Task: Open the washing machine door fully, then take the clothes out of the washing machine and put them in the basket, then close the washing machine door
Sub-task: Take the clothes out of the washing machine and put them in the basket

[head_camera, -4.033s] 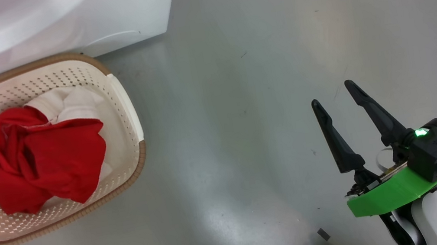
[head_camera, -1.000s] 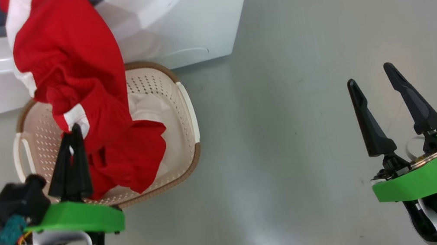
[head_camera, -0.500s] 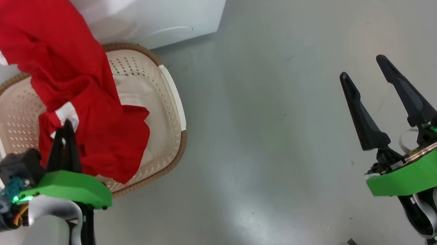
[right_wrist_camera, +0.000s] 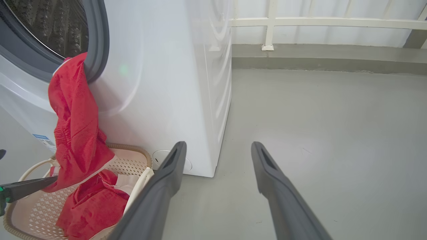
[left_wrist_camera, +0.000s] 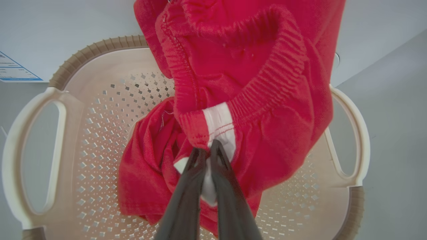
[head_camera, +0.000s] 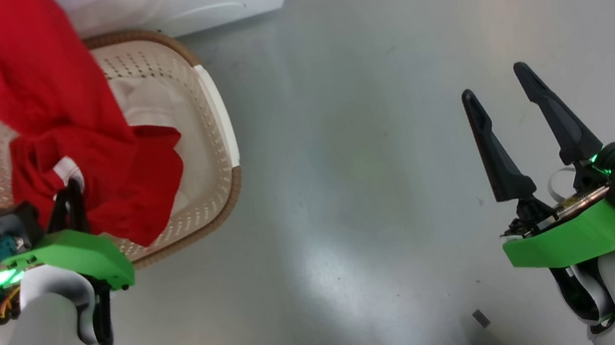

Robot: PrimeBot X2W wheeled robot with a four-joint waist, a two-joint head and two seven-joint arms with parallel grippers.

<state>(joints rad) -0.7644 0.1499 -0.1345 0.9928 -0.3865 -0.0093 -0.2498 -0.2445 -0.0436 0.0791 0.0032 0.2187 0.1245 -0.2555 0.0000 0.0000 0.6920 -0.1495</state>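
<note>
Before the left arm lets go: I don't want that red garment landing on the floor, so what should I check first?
1. Grip: ok. The left end effector is shut on the red garment at its white-trimmed hem.
2. Garment free of the washing machine: not ok. Its upper end hangs at the grey gasket.
3. Basket under the grip: ok. The basket lies beyond the pinched hem in the left wrist view.
4. Room in the basket: ok. The other clothes fill only part of it.
5. Right end effector out of the way: ok. It is open, over the floor, apart from the fabric.
</note>
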